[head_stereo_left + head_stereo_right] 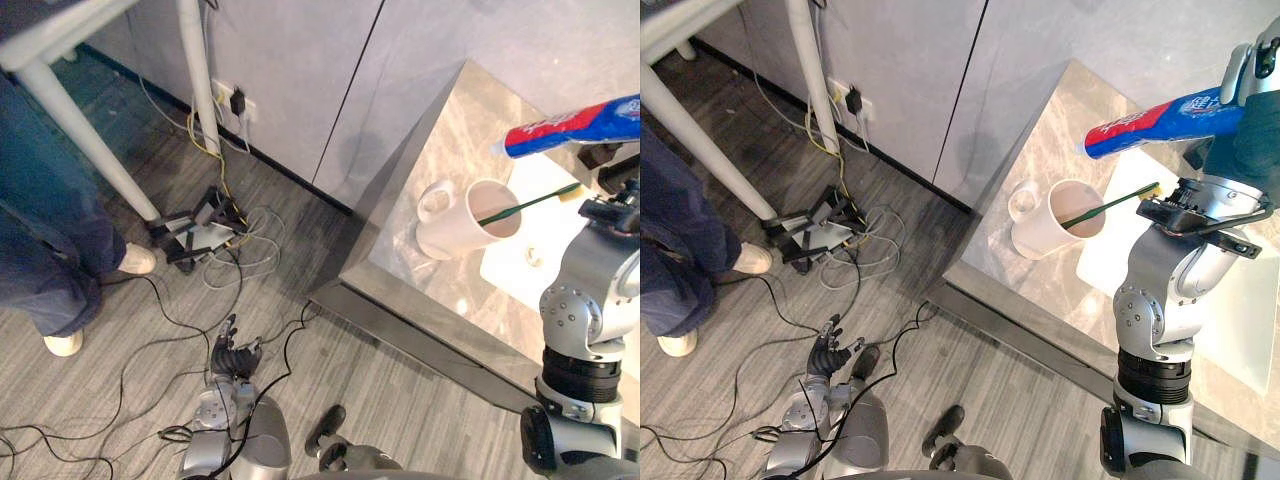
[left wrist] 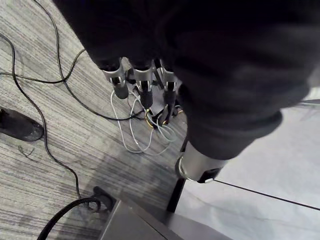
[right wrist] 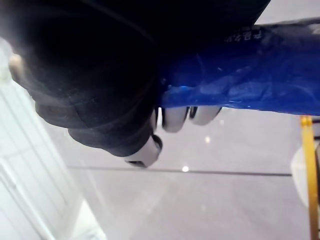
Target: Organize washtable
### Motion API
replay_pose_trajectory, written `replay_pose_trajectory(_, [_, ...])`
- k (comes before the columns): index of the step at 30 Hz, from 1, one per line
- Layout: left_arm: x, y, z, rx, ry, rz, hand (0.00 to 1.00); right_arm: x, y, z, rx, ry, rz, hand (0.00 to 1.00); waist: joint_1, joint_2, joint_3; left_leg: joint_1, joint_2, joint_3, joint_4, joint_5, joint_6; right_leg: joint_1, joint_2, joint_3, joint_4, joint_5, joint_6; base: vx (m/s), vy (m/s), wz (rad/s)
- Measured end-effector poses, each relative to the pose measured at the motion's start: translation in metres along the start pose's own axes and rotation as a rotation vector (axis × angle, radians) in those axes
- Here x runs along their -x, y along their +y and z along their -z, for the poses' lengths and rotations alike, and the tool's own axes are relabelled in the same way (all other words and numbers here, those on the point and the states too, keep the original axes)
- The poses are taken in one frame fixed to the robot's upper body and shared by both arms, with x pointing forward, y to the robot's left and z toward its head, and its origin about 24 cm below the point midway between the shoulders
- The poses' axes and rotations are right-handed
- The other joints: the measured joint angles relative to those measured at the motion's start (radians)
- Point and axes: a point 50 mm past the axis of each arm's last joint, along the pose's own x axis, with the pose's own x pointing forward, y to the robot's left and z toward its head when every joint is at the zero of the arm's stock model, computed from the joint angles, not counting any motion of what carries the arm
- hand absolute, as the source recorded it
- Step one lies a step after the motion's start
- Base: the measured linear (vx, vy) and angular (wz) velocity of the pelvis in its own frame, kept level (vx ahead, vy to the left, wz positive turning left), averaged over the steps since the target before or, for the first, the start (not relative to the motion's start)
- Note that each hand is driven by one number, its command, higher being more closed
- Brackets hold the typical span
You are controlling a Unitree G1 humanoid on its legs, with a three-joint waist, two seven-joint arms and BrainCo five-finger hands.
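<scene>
The worktop (image 1: 440, 262) is carrying one white mug (image 1: 447, 235), one green toothbrush (image 1: 525, 203) standing in that mug, and one white sink basin. One blue-and-red toothpaste tube (image 1: 575, 125) is showing above them, and two hands are showing: one left hand (image 1: 235, 355) and one right hand (image 3: 100, 75). The floor (image 1: 400, 400) is bearing one person (image 1: 50, 200) wearing two pale shoes (image 1: 135, 260), and two white table legs (image 1: 85, 140) are standing on it.
</scene>
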Motion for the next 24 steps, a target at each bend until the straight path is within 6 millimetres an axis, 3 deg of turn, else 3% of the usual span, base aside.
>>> replay_pose_trajectory(4, [0.008,-0.003,0.019,0.007,0.078,0.001,0.00,0.001,0.006,0.004,-0.012,0.018,-0.025,1.00,-0.006,0.014,-0.044,0.040,-0.001,0.008,-0.008,0.000,0.000,0.031,0.000,0.003,-0.001,-0.008,-0.005,0.01,0.004,-0.02])
replay_pose_trajectory(10, [0.015,-0.001,0.044,-0.006,0.190,-0.002,0.00,0.009,0.015,0.014,-0.025,0.076,-0.096,1.00,-0.033,0.004,-0.090,0.082,-0.007,0.023,-0.055,0.011,0.011,0.035,-0.012,0.020,0.019,-0.030,-0.021,-0.04,0.024,-0.07])
replay_pose_trajectory(13, [0.019,0.006,0.051,-0.008,0.215,-0.025,0.00,0.012,0.012,0.026,-0.010,0.127,-0.085,1.00,-0.056,0.000,-0.093,0.098,-0.023,0.016,-0.076,0.036,0.014,0.042,-0.030,0.020,0.035,-0.055,-0.021,-0.02,0.013,0.12])
replay_pose_trajectory(24, [0.024,0.016,0.059,-0.010,0.247,-0.060,0.00,0.023,-0.001,0.040,0.041,0.218,-0.036,1.00,-0.055,-0.004,-0.087,0.102,-0.037,-0.004,-0.139,0.081,0.021,0.018,-0.054,0.008,0.074,-0.062,-0.014,-0.02,0.013,0.08])
